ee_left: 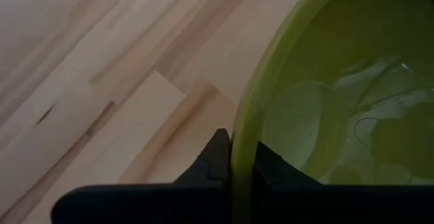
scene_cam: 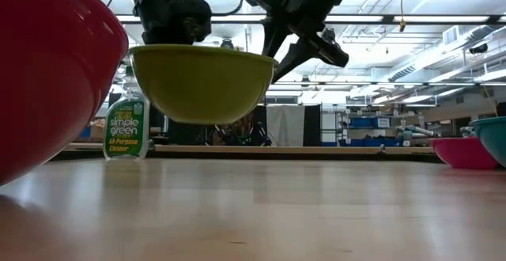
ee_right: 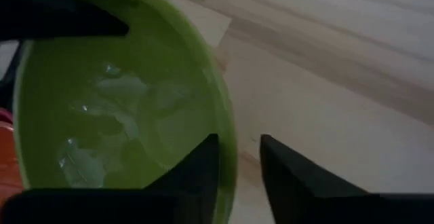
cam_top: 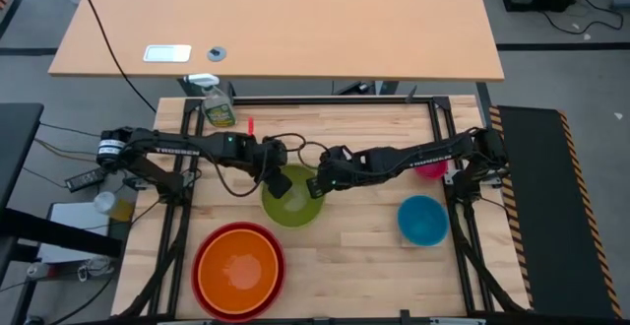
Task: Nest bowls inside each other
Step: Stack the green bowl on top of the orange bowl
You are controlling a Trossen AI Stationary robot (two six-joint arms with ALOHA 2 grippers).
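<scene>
The lime green bowl hangs clear of the table near its middle, and the low view shows the lime green bowl level. My left gripper is shut on its left rim. My right gripper stands open at the right rim, one finger inside and one outside; the right wrist view shows a gap between the rim and the outer finger. The orange bowl sits nested in the red bowl at the near left. The blue bowl and the pink bowl stand at the right. My left gripper pinches the green bowl's rim on the bowl's left side, one finger outside the wall and one inside. The fingers come slanting down from the table's left. The bowl hangs level, lifted clear of the table. My right gripper's inner finger lies close to the rim; whether it touches, I cannot tell.
A spray bottle stands at the far left of the table. The pink bowl lies partly under my right arm. Bare wood lies between the red bowl and the blue bowl along the near edge.
</scene>
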